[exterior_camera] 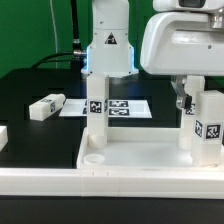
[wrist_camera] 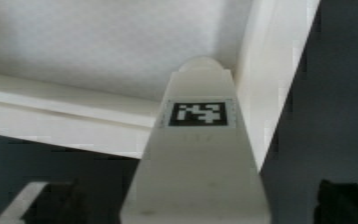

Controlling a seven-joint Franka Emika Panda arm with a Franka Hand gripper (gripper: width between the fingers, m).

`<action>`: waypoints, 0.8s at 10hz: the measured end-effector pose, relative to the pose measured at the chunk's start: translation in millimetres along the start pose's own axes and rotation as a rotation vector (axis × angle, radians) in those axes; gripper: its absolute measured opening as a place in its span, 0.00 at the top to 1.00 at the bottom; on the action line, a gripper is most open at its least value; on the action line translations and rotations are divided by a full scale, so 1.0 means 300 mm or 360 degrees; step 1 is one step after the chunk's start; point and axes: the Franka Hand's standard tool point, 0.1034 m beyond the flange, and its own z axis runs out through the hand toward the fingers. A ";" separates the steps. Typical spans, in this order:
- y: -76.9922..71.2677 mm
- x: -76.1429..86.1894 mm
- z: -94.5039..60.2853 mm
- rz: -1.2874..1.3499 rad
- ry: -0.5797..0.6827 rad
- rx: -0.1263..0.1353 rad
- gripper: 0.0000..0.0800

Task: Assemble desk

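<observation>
no words or numbers can be read. black-and-white tags [wrist_camera: 199, 112] mark the leg [wrist_camera: 197, 165] under the hand [wrist_camera: 190, 200] and the marker board [exterior_camera: 127, 106] apart from it.

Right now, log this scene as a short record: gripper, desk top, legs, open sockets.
gripper: open, fingers either side of the right leg, no grip visible
desk top: flat on the table, rim up
left leg: upright on the desk top, exterior view's left
right leg: upright on the desk top, exterior view's right
loose leg: lying on the table, off the desk top
empty socket: near corner, exterior view's left
</observation>
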 end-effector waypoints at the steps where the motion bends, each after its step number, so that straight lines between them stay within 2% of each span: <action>1: -0.001 0.000 0.000 0.0002 0.0000 0.0000 0.38; 2: 0.002 0.000 0.001 0.0003 -0.0001 0.0000 0.38; 3: 0.002 0.000 0.001 0.0003 0.0000 0.0000 0.57; 4: 0.002 0.000 0.001 0.0004 0.0000 0.0001 0.64; 8: 0.003 0.000 0.001 0.0107 -0.0001 0.0001 0.64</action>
